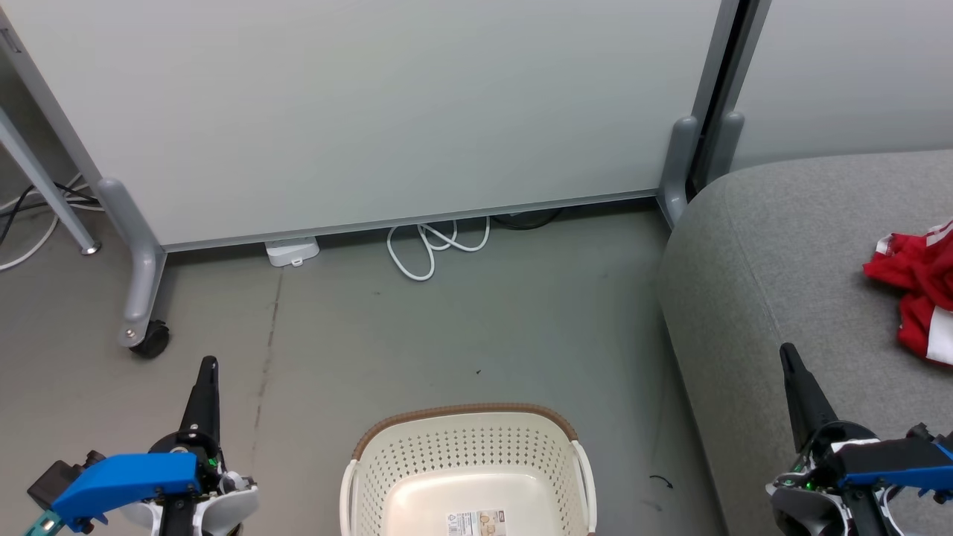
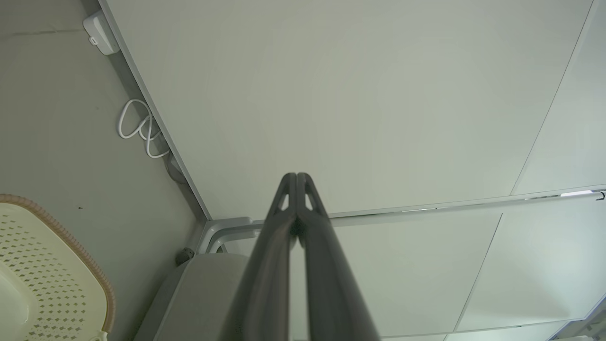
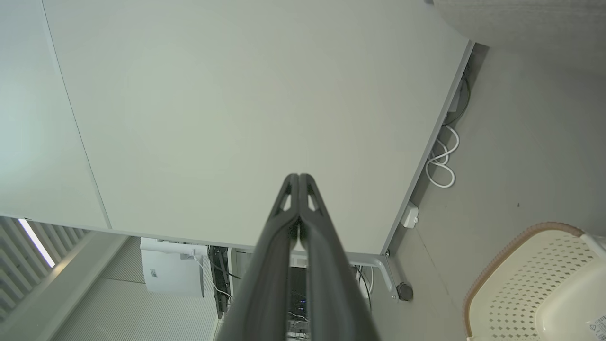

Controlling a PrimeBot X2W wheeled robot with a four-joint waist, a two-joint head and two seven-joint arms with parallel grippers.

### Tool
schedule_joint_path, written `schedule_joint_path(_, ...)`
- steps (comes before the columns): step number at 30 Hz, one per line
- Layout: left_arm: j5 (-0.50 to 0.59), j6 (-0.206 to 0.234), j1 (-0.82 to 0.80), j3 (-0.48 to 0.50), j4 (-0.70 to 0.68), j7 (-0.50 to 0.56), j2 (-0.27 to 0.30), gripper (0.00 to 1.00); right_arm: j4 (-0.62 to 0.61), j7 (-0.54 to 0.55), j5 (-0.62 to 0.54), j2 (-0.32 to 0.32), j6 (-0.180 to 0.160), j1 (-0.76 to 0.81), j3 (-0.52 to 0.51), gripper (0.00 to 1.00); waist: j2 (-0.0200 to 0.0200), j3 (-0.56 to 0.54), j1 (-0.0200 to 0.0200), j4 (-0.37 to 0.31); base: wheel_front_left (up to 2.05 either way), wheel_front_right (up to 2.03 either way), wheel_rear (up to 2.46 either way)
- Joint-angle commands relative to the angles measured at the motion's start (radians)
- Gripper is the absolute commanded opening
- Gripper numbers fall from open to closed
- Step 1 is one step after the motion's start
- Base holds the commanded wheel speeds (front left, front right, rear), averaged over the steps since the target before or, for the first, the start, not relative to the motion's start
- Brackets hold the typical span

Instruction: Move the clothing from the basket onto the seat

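A pale panel stands across the back on grey legs. Its left leg ends in a black caster. A second panel stands to its right, with a dark gap between them. Under the first panel's lower edge a small white box lies on the grey floor. Near it lies a looped white cable, with a black cable just beside the loop. A thin dark streak runs along the floor from the box. At far left a slanted metal leg meets the floor among black and white wires. In the right wrist view a white machine shows past the panel's edge.
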Motion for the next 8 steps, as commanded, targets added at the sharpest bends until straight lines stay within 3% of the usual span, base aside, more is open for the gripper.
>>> schedule_joint_path(1, -0.022, -0.002, -0.019, 0.008, -0.009, 0.007, -0.001, 0.00, -0.005, 0.005, 0.028, -0.003, 0.001, -0.015, -0.004, 0.00, 0.0000, 0.000, 0.0000, 0.000, 0.00, 0.00, 0.00)
schedule_joint_path(8, -0.065, -0.002, -0.021, 0.014, -0.013, 0.021, -0.003, 0.00, -0.005, 0.010, 0.077, -0.003, 0.001, -0.017, -0.006, 0.00, 0.0000, -0.001, 0.0000, -0.001, 0.00, 0.00, 0.00)
